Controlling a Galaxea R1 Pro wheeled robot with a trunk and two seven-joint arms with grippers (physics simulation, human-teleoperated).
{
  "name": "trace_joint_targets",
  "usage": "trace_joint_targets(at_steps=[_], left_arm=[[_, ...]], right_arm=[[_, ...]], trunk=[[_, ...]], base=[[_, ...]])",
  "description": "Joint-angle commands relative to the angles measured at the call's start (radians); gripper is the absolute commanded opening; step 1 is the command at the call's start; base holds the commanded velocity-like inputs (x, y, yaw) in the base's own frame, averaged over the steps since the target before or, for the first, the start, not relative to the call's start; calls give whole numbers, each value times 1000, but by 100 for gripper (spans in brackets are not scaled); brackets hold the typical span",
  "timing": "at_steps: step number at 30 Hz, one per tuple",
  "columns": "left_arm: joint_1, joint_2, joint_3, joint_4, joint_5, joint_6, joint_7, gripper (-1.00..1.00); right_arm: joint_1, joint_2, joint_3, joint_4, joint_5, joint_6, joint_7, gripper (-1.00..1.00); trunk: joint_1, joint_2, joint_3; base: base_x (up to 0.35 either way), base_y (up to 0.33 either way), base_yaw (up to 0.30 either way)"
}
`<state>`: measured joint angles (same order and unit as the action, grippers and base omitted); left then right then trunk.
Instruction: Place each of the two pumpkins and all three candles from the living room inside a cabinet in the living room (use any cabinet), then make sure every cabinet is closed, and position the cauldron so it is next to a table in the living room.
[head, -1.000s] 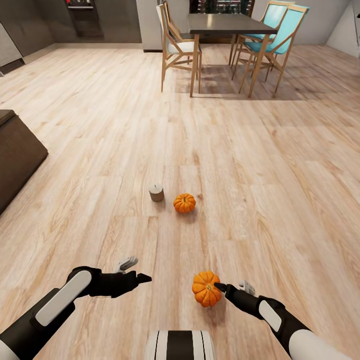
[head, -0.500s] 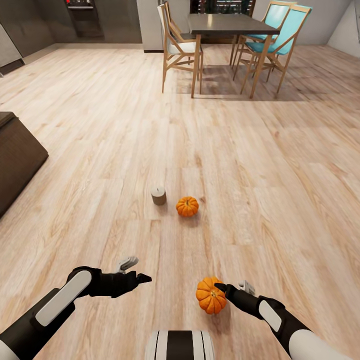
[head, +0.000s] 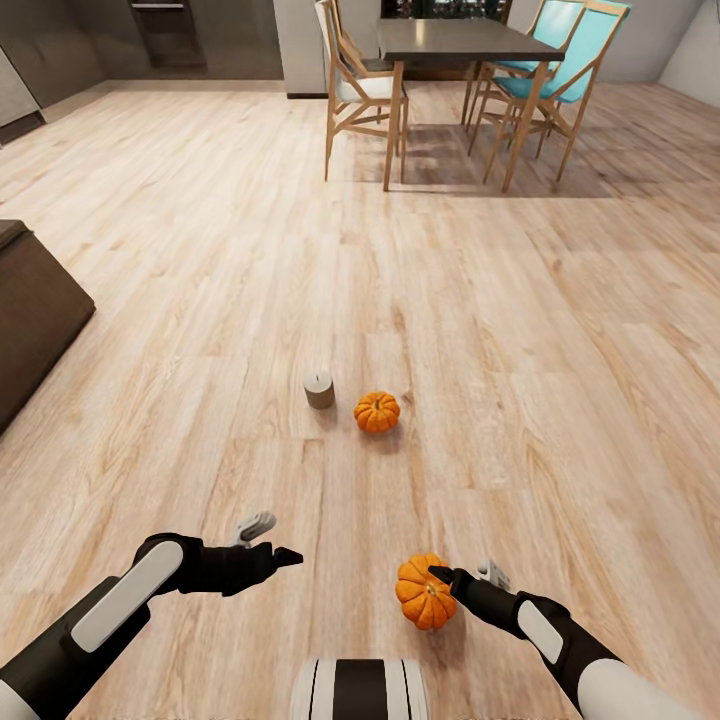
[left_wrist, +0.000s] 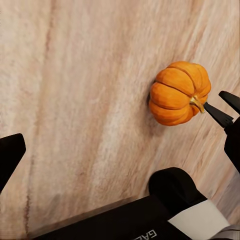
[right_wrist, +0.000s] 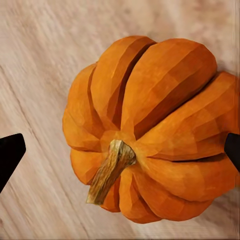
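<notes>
Head view: the right hand (head: 440, 577) is open over a ribbed orange pumpkin (head: 425, 592) resting on the pale plank floor (head: 560, 330). Farther ahead a second pumpkin (head: 376, 411) sits near a stubby grey candle (head: 319, 390), apart. The left hand (head: 283, 553) hangs empty, how far open I cannot tell. A dark cabinet corner (head: 35, 310) edges the wide open floor.

- Near ribbed round pumpkin (right_wrist: 150, 130) — bright orange, with a tan-brown stem.
- Far small ribbed pumpkin (head: 377, 411) — the same orange.
- Stubby cylindrical candle (head: 319, 390) — grey-beige.
- Plank wooden floor (head: 560, 330) — pale, streaked grain.
- Wooden dining chairs (head: 540, 70) — teal seats.
</notes>
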<state>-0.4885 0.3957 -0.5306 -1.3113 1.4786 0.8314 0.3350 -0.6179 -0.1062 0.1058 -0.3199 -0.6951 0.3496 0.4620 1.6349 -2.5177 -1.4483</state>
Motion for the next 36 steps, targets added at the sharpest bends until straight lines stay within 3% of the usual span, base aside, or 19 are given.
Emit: trace_joint_targets(at_steps=[1,13,18,30,36], left_arm=[[-1,1,-2,-1,11,-1,8,100],[-1,0,-2,-2,11,-1,8,100],[-1,0,-2,-2,11,-1,8,100],[-1,-3,-4,-1,11,-1,10,100],[-1,-7,-7,0,11,-1,10,100]], right_arm=[[0,-1,8,-1,-11,2,-1,100],[0,-1,8,-1,-11,-12,-2,100],[0,-1,8,-1,-11,-12,-3,100],[0,-1,8,-1,-11,-12,-9,100],[0,-1,8,1,-11,-13,-9,100]], trunk=[[0,-1,-5],[1,-1,-12],[3,-2,-32],[3,-2,-32],[6,-4,-55]], base=[[0,0,0],[0,0,0],[0,0,0],[0,0,0],[0,0,0]])
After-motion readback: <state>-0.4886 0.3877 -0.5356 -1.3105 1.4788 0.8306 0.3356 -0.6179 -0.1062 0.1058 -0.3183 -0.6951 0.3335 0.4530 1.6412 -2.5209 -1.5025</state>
